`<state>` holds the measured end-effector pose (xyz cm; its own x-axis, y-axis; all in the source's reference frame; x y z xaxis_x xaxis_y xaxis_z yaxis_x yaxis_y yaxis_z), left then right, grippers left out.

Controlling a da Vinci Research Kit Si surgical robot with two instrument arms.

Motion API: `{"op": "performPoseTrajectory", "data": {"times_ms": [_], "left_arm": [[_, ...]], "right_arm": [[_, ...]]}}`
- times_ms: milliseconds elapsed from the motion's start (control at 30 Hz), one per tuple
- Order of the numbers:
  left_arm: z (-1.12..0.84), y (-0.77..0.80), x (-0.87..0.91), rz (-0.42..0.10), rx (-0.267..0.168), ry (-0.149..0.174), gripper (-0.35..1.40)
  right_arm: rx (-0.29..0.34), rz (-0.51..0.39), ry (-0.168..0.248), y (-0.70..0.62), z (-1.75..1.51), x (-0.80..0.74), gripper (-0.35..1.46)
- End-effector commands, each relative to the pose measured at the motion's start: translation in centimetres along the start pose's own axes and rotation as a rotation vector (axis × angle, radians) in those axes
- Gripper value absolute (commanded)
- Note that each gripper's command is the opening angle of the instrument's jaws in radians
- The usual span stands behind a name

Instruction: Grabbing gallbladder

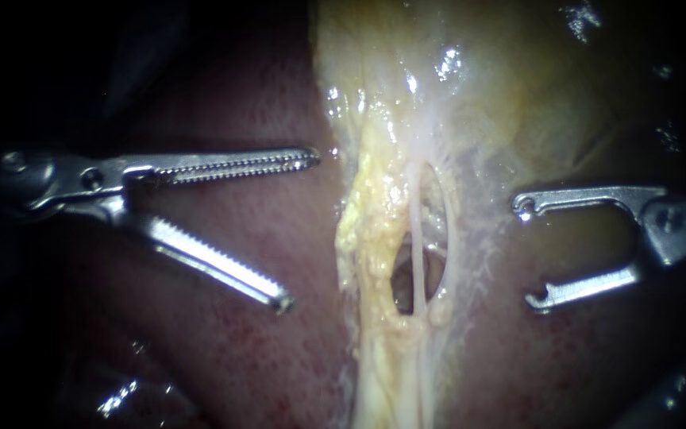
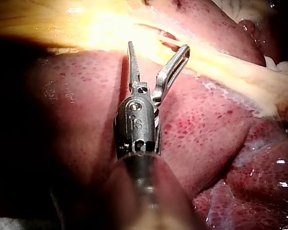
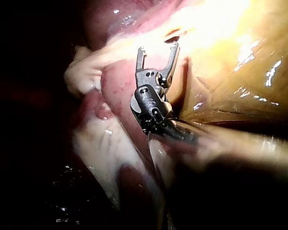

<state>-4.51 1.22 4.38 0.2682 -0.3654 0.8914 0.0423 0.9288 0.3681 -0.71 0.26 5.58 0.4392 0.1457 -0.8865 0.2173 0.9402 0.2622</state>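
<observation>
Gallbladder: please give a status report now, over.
Left instrument open, holding nothing. Right instrument open, holding nothing. Gallbladder not yet grabbed. Path looks clear; thin tube lies between the instruments.

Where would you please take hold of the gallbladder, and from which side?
Probably at the pale edge of the gallbladder just above the tubes, coming from the liver side. The left tool is open there, level with that edge, which looks thin enough to fit between its jaws.

Endoscope: left instrument [image 1: 299,229] shaft lost in shadow; right instrument [image 1: 528,253] cut off past its hinge; gallbladder [image 1: 518,87] runs off the top; wrist views blur both near shafts; dim lower-left glints [image 1: 117,397], perhaps wet tissue.
</observation>
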Motion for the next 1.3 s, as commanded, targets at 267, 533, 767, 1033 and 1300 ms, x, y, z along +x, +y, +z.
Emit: {"op": "performPoseTrajectory", "data": {"times_ms": [267,533,767,1033,1300], "left_arm": [[0.22,0.11,0.35,-0.009,-0.015,0.015,0.66],[0.28,0.20,0.39,-0.021,-0.020,0.016,0.54],[0.31,0.17,0.33,-0.070,-0.036,0.015,0.32],[0.34,0.15,0.30,-0.144,-0.108,0.025,0.09],[0.34,0.15,0.31,-0.156,-0.139,0.036,-0.16]], "right_arm": [[-0.001,0.000,0.000,0.00,0.00,0.00,0.58],[-0.001,0.000,0.000,0.00,-0.01,-0.01,0.57],[-0.001,-0.001,-0.001,0.01,0.00,-0.02,0.57],[-0.001,-0.001,-0.001,0.01,0.00,-0.02,0.57],[-0.001,-0.001,-0.001,0.01,0.00,-0.02,0.57]]}}
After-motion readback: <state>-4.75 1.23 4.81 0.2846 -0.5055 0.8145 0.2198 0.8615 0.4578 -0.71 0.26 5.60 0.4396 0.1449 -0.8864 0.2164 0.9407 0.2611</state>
